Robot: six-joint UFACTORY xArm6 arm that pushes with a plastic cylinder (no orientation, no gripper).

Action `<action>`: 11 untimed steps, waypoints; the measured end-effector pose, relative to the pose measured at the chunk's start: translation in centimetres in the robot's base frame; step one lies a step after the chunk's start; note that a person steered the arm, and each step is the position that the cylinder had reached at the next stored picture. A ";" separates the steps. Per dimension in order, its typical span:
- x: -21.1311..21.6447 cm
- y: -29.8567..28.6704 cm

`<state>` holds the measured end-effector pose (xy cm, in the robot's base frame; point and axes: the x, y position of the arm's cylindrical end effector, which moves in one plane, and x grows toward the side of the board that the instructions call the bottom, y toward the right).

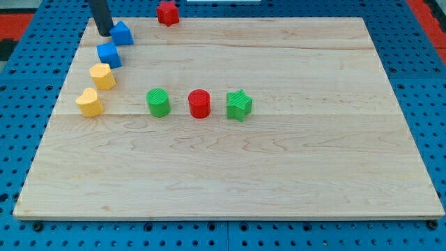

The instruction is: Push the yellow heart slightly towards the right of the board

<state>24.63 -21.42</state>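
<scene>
Yellow heart at view's left, tool tip well above

The scene is evenly and brightly lit from above, and colours are rendered vividly. Only short, soft shadows are cast, seen at the base of the green star and the red cylinder. No glare is seen on the wooden board. Focus is held throughout, though fine detail is softened by low resolution.
</scene>
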 end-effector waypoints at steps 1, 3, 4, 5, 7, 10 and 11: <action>3.6 0.3; 12.1 -5.1; 15.1 -7.4; 18.4 -3.3; 16.6 -5.0; 5.1 -3.6; 1.9 -1.2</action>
